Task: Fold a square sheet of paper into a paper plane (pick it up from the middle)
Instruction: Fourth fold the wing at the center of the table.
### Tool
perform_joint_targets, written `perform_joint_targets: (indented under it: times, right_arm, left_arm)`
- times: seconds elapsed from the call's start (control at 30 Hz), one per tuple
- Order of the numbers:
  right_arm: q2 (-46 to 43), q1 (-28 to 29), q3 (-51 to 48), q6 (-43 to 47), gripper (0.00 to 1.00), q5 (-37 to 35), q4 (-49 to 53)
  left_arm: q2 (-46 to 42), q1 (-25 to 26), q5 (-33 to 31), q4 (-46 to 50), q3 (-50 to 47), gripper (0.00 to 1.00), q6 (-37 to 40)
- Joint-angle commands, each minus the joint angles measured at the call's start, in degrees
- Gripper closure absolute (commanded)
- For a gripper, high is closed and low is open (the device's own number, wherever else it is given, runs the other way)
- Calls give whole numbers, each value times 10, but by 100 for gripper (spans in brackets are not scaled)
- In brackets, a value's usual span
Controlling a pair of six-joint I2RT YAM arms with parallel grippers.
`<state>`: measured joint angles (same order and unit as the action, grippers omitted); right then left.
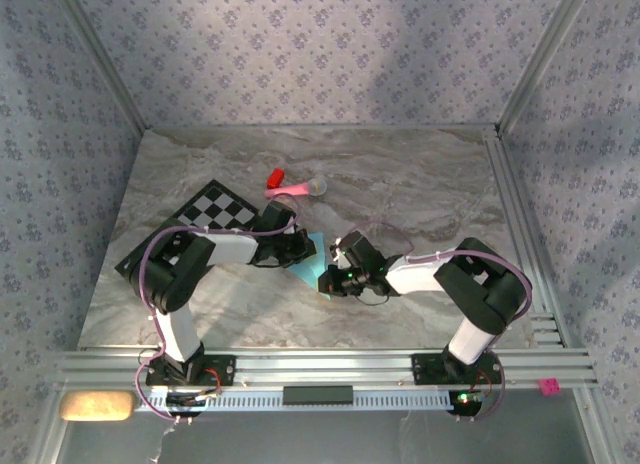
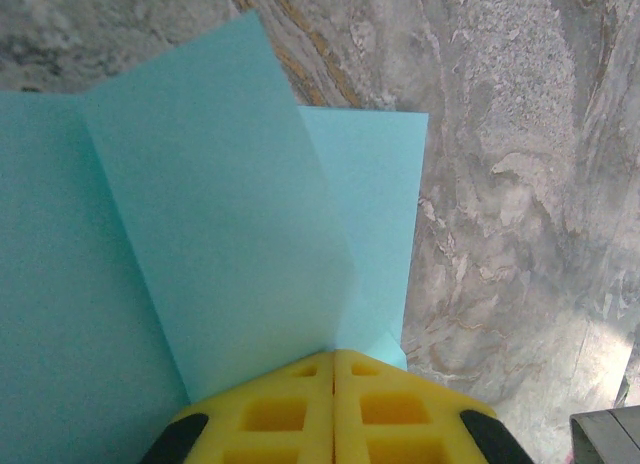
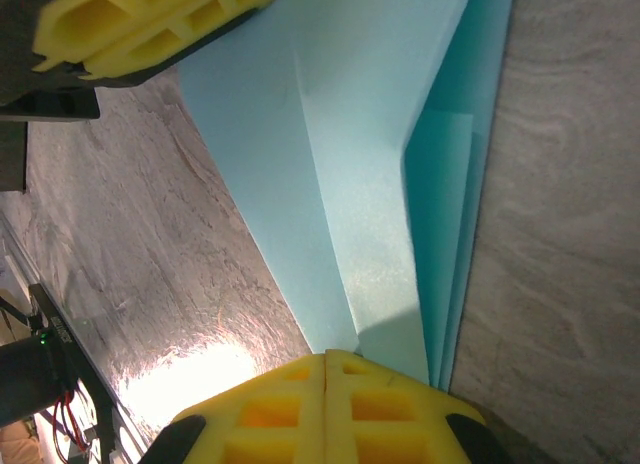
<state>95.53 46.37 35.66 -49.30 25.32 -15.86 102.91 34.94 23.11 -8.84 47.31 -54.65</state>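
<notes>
The light-blue sheet of paper (image 1: 312,269), partly folded into layers, lies on the marble table between both arms. In the left wrist view one flap (image 2: 220,234) stands up from the flat part, its crease running straight into my left gripper (image 2: 334,354), which is shut on the paper. My right gripper (image 3: 326,356) is shut at the narrow end of the folded layers (image 3: 370,134); whether paper sits between its jaws is unclear. From above, the left gripper (image 1: 298,249) and right gripper (image 1: 333,276) are close together over the sheet. The left gripper's yellow fingers (image 3: 150,24) are at the upper left of the right wrist view.
A black-and-white checkered mat (image 1: 215,209) lies under the left arm at the left. A pink stick toy (image 1: 295,189) and a small red piece (image 1: 275,174) rest behind the arms. Aluminium rails (image 1: 525,234) edge the table on the right and front.
</notes>
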Motion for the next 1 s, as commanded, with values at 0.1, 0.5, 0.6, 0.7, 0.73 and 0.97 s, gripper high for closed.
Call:
perform_joint_targets:
  times: [0.1, 0.5, 0.6, 0.7, 0.73, 0.97]
  right_arm:
    - [4, 0, -41, -25, 100, 2, 0]
    - [9, -1, -54, -34, 100, -13, 5]
    - [10, -1, -52, -35, 100, -14, 6]
    - [13, -2, -50, -37, 100, -14, 6]
    - [14, -1, -50, -38, 100, -14, 6]
    - [15, -1, -52, -40, 100, -15, 5]
  left_arm:
    - [0, -1, -17, 23, -5, 90, 6]
    - [-72, 1, 5, 31, 12, 76, 26]
    - [-88, 8, 7, 38, 7, 75, 34]
    - [-99, 18, 10, 41, -4, 78, 35]
    - [-99, 23, 15, 37, -10, 79, 35]
    - [-75, 42, 9, 30, -18, 84, 32]
